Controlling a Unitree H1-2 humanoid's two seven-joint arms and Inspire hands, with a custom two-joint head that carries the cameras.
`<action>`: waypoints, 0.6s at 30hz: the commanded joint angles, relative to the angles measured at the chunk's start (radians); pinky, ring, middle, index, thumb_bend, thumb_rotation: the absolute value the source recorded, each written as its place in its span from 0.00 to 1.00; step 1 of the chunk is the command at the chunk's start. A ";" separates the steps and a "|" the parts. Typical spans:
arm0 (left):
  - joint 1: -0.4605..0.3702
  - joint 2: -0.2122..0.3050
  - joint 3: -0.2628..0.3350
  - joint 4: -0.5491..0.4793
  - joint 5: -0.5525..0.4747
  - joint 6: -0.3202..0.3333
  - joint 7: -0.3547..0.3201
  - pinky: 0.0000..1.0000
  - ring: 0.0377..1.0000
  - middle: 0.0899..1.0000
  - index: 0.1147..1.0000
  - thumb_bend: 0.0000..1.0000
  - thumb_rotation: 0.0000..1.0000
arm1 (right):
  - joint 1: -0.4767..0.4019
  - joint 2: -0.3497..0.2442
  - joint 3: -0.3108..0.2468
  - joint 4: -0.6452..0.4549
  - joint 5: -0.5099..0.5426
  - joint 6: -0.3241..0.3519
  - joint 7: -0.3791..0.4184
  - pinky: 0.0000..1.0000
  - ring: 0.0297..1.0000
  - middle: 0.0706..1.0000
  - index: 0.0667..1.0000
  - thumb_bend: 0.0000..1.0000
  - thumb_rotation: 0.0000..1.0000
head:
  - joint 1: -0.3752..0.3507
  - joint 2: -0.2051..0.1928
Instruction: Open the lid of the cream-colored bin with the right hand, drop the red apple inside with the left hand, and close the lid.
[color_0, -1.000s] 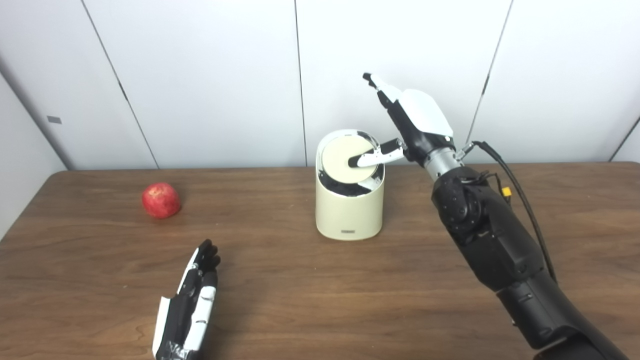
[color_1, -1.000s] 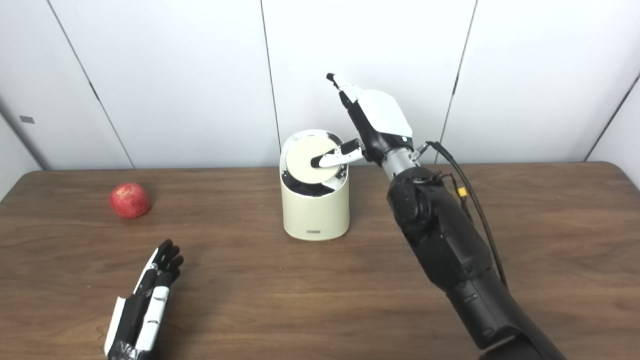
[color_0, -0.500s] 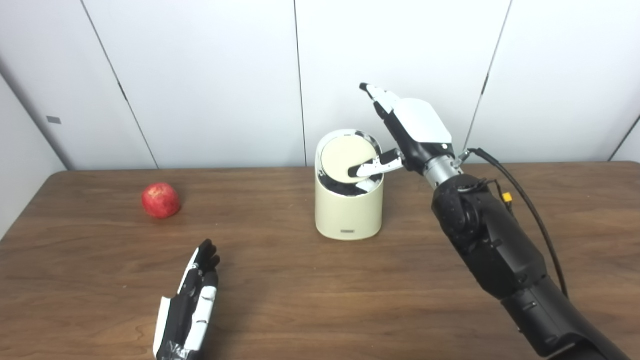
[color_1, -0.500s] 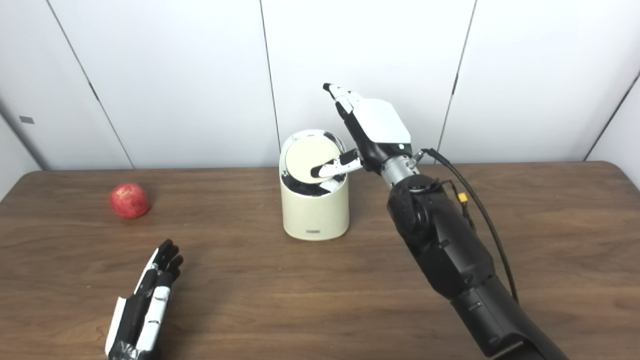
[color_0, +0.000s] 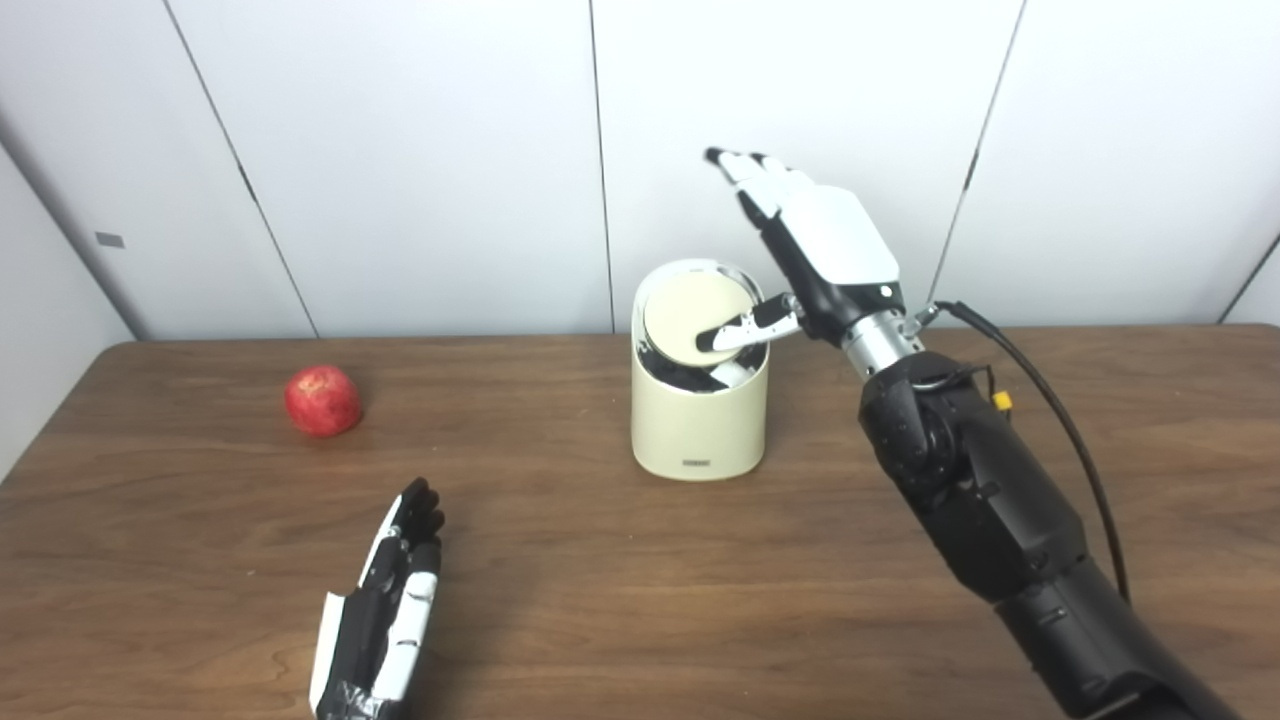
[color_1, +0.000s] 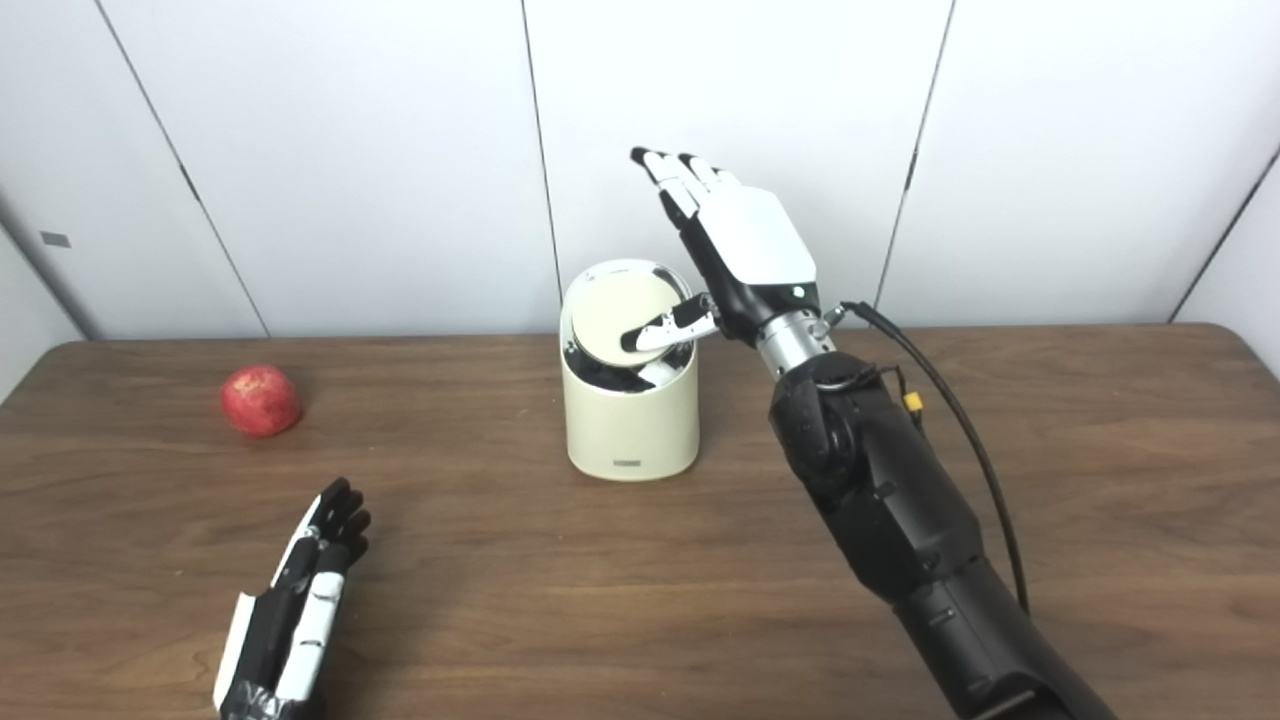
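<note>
The brown wooden table carries all the things of the task; on its far middle stands the cream-colored round bin, and its round cream lid is still shut as one second ago, and the dark band below it is the bin's glossy rim; the bin itself has not moved. The right hand is above and just to the right of the bin; its long fingers are now more spread and point up and to the far left, while the thumb lies on the right part of the lid and presses it; the hand holds nothing, its fingers are apart. I judge that the opening step is in progress and not yet finished, because the lid is still down, with no gap yet.

The left hand is held on edge above the near left of the table as before, its fingers straight and close together, gripping nothing; the small red apple is unchanged on the far left, well apart from the bin and from both hands.

The right eye view shows the spread fingers one by one, and a shining far rim of the bin; the left eye view shows them more overlapped.
</note>
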 joint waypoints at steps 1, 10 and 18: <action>0.072 -0.036 -0.009 -0.003 0.010 -0.033 0.008 0.96 0.93 0.94 0.96 0.52 0.78 | -0.030 0.022 -0.055 -0.036 0.062 0.025 -0.008 0.82 0.89 0.91 0.95 0.83 0.43 | -0.001 0.000; 0.071 -0.021 -0.001 -0.007 -0.016 -0.013 -0.003 0.97 0.94 0.95 0.97 0.38 0.73 | 0.102 0.049 -0.222 -0.218 0.276 0.229 0.105 0.70 0.84 0.90 0.92 0.53 0.52 | -0.017 -0.006; 0.061 -0.004 0.019 0.012 -0.027 -0.021 -0.011 1.00 0.95 0.95 0.98 0.34 0.71 | 0.350 0.018 -0.317 -0.447 0.470 0.274 0.186 0.80 0.86 0.90 0.93 0.49 0.66 | -0.027 -0.001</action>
